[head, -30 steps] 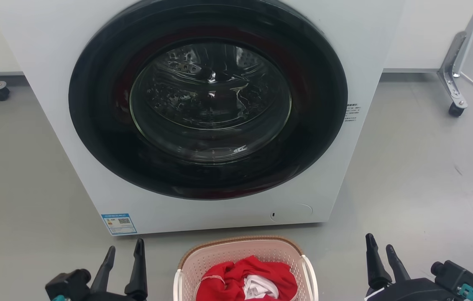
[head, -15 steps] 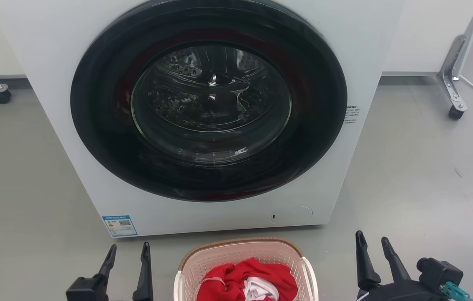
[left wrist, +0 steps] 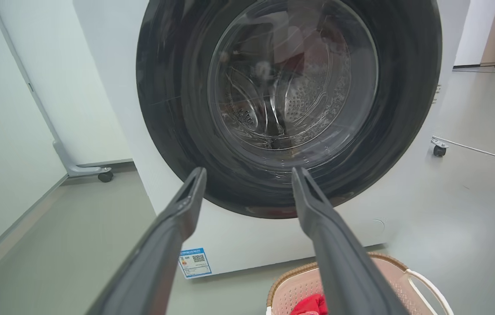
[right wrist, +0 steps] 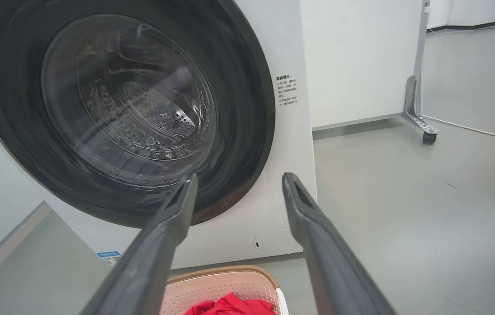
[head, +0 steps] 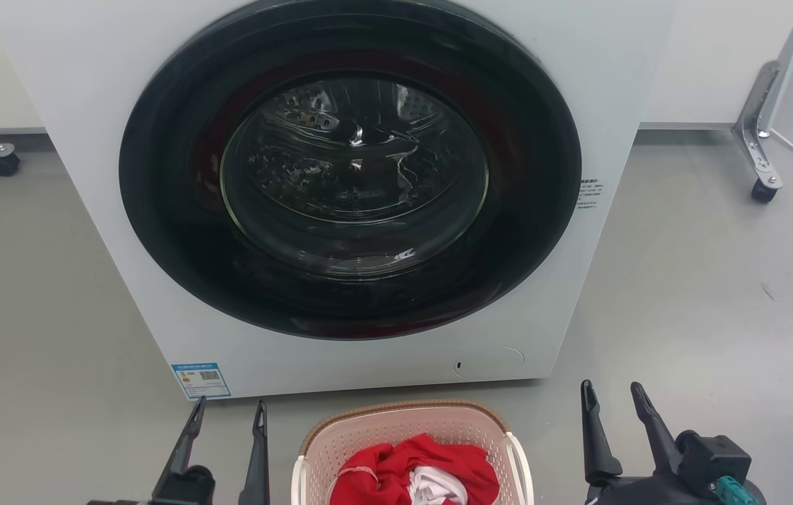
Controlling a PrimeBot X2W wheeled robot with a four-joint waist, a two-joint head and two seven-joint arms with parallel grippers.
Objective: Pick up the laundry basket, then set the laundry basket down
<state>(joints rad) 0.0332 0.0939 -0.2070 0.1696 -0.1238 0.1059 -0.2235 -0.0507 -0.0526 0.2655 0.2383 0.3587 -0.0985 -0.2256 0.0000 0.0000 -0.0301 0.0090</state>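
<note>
Matt perforated plastic laundry basket (head: 382, 428), woven-look rim. Glossy glass washing machine door (head: 354, 175); drum (head: 301, 105) probably metal. Smooth floor (head: 683, 294).
</note>
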